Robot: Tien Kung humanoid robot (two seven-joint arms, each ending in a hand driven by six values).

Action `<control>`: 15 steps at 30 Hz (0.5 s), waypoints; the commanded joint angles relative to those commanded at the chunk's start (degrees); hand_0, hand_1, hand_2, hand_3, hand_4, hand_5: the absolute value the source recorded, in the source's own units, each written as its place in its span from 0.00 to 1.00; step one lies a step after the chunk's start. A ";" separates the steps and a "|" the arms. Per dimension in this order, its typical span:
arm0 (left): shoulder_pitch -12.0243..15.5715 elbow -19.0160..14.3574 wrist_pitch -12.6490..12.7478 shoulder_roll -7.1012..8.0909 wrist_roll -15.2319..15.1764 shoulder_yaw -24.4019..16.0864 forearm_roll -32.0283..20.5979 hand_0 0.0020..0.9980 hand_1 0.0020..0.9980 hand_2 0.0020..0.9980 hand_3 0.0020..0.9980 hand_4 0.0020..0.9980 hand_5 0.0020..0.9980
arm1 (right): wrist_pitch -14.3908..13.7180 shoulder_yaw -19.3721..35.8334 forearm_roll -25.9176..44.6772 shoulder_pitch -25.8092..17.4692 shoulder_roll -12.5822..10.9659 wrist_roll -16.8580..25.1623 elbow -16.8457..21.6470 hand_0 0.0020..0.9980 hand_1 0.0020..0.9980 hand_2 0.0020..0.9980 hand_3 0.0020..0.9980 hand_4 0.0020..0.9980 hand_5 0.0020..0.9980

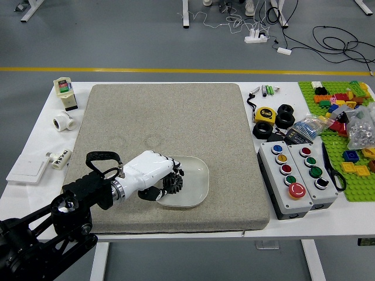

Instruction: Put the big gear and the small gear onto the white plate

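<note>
Bench: we see the white bench carrying the whole layout.
Mat: we find the grey mat under the working area.
Left arm: we see the black left arm reach in from the lower left corner; no right arm is in view.
Button boxes: we note two button boxes right of the mat, outside the task.
Plate: we locate the white plate on the mat, its left part covered by the hand; we see one dark gear released on it beside the fingers.
Left hand: we read the left hand as pinching one dark gear over the plate.
Gears: we cannot tell which size is held, but a second gear shows beside it. We judge the second placement nearly complete, release remaining; the other gear is already on the plate.
</note>
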 joint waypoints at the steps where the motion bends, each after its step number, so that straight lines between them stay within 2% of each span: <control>1: -0.01 -0.25 -0.16 0.01 0.01 0.03 0.00 0.45 0.68 0.81 0.82 0.80 0.01 | 0.01 -0.01 -0.02 0.06 -0.01 0.00 0.00 0.60 0.61 0.69 0.56 0.75 0.68; 3: 0.04 -0.67 -0.27 0.04 -0.01 0.01 0.00 0.45 0.68 0.81 0.82 0.80 0.01 | 0.02 0.05 -0.09 0.08 -0.02 0.01 0.00 0.60 0.61 0.69 0.56 0.75 0.68; 4: 0.05 -0.76 -0.23 0.05 0.00 -0.01 0.00 0.52 0.73 0.88 0.83 0.83 0.00 | 0.03 0.07 -0.10 0.08 -0.03 0.01 0.00 0.60 0.61 0.69 0.56 0.75 0.68; 9: 0.11 -1.41 0.24 0.16 0.12 -0.57 0.00 0.52 0.73 0.88 0.83 0.83 0.00 | 0.06 0.17 -0.30 0.15 -0.07 0.00 0.00 0.60 0.61 0.69 0.56 0.75 0.68; 10: 0.21 -1.83 0.44 0.20 0.14 -0.94 0.00 0.62 0.82 0.97 0.84 0.82 0.00 | 0.06 0.21 -0.30 0.15 -0.07 0.02 0.00 0.60 0.61 0.69 0.56 0.75 0.68; 14: 0.61 -2.96 1.06 0.18 0.32 -2.47 0.00 0.62 0.82 0.97 0.84 0.82 0.00 | 0.04 0.20 -0.26 0.15 -0.08 0.04 0.00 0.60 0.61 0.69 0.56 0.75 0.68; 15: 0.88 -3.33 2.22 0.13 0.73 -3.46 0.00 0.62 0.82 0.97 0.84 0.82 0.00 | 0.03 0.21 -0.26 0.16 -0.08 0.04 0.00 0.60 0.61 0.69 0.56 0.75 0.68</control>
